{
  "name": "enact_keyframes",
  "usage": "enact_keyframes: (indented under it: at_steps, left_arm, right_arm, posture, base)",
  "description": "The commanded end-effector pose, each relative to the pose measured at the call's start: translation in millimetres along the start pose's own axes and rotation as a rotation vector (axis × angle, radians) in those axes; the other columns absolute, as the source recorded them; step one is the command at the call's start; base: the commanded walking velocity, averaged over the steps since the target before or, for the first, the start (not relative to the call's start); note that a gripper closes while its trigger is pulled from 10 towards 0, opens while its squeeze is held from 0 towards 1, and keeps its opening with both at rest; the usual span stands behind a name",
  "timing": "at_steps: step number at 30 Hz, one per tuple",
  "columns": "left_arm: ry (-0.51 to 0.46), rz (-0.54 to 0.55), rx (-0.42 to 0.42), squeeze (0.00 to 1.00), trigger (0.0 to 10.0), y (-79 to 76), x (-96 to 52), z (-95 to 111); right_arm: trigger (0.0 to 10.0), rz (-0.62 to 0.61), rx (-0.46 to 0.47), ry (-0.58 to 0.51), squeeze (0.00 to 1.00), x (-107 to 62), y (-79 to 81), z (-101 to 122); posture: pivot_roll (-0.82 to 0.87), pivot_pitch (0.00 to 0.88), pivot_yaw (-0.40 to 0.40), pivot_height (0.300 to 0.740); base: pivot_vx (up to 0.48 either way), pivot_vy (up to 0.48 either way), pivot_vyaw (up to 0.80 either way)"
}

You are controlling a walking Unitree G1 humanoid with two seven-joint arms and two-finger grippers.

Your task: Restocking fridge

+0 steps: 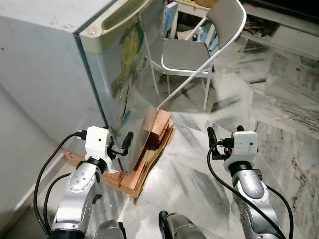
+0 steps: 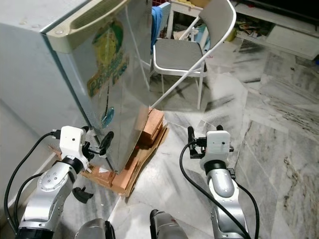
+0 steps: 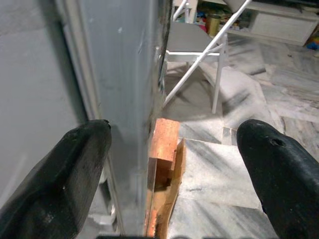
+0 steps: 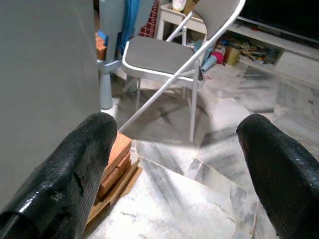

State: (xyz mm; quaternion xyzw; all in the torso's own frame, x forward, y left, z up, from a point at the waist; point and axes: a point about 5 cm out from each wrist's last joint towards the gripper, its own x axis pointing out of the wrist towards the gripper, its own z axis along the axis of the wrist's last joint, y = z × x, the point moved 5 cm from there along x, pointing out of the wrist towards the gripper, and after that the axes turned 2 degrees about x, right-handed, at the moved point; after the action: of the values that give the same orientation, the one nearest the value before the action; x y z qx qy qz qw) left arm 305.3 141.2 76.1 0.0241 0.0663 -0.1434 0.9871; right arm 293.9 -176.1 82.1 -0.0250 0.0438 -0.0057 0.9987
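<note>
- The fridge (image 1: 119,74) has its door shut, so by my judgement the restocking is not begun.
- The left gripper (image 1: 119,147) is spread, its fingers on either side of the door's lower corner edge.
- The right gripper (image 1: 225,133) is spread and empty, well apart from the fridge, over the marble floor (image 1: 279,99).
- I see no food items near either gripper; opening the door is left.

Glossy metal fridge (image 1: 132,74), marble floor (image 1: 279,129)

We list a grey folding chair (image 1: 192,52) on the marble floor (image 1: 279,124), bricks stacked over flattened cardboard (image 1: 149,164), and a low white shelf (image 4: 279,50) of clutter behind the chair.
</note>
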Motion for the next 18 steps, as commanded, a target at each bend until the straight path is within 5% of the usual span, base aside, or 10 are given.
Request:
enact_keyframes:
  at_steps: [1, 11, 18]
  left_arm:
    - [0.003, -0.004, -0.002, 0.00, 10.0, 1.7, 2.7, 0]
    - [-0.025, 0.055, 0.044, 0.00, 10.0, 18.1, 23.8, 11]
    - [-0.039, 0.042, 0.051, 0.00, 10.0, 19.4, 36.2, 21]
  right_arm:
    - [10.0, -0.008, 0.003, -0.002, 0.00, -1.2, -4.1, 2]
    - [10.0, 0.003, 0.007, 0.001, 0.00, -3.0, -3.9, 4]
    - [10.0, 0.017, -0.005, 0.097, 0.00, -25.5, -15.3, -9]
  posture:
    - [0.00, 0.131, -0.037, 0.740]
    - [-0.01, 0.132, -0.033, 0.740]
    - [-0.02, 0.138, -0.025, 0.740]
  base:
    - [0.000, 0.000, -0.80]
    - [0.000, 0.000, -0.14]
    - [0.000, 0.000, 0.00]
